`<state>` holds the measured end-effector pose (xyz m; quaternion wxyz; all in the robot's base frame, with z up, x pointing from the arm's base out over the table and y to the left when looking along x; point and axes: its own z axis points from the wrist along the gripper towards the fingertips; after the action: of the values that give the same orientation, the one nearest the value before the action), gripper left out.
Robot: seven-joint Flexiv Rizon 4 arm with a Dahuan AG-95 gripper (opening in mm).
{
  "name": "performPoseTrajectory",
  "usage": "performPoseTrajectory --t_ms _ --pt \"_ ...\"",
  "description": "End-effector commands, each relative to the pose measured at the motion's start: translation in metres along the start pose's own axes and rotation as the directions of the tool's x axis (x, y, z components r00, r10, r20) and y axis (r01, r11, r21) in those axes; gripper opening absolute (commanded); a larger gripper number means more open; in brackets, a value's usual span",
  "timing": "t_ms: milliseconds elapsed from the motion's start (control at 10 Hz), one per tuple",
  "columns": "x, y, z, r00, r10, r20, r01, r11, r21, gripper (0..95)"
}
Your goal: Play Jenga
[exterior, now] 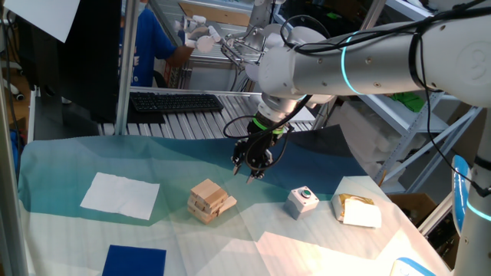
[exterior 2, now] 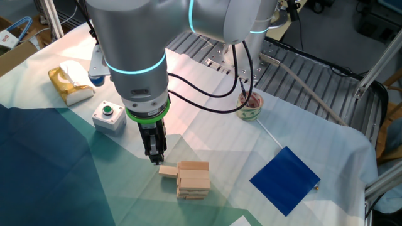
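The Jenga stack (exterior: 209, 199) (exterior 2: 193, 178) of light tan wooden blocks stands on the cloth-covered table in a few crosswise layers. One block (exterior 2: 167, 170) (exterior: 228, 204) sticks out sideways from a low layer, towards the gripper. My gripper (exterior: 245, 175) (exterior 2: 156, 157) points down just beside the stack, its tips well above that protruding block. The dark fingers stand slightly apart and nothing shows between them. Neither tip touches the block.
A white cube with a green button (exterior: 302, 202) (exterior 2: 109, 117) and a white-and-tan packet (exterior: 357, 210) (exterior 2: 70, 83) lie beyond the gripper. A white sheet (exterior: 120, 195), a blue square (exterior 2: 284, 179) and a roll of tape are also on the table.
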<state>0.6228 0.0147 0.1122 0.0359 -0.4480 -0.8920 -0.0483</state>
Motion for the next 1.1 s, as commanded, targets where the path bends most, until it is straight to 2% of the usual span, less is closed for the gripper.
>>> performPoseTrajectory --t_ms 100,500,800,1000,1100 --pt "-0.0006 0.0012 -0.0006 1.0 0.015 0.0 -0.015 1.0 0.006 38.0" --pt "-0.0006 0.0012 -0.0006 0.999 0.036 -0.003 -0.036 0.999 0.019 38.0" --pt "-0.0006 0.0012 -0.0006 0.997 0.081 0.013 -0.081 0.996 0.024 38.0" --pt "-0.0006 0.0012 -0.0006 0.995 0.094 0.035 -0.095 0.994 0.048 38.0" --pt "-0.0006 0.0012 -0.0006 0.995 0.092 0.036 -0.094 0.994 0.054 38.0"
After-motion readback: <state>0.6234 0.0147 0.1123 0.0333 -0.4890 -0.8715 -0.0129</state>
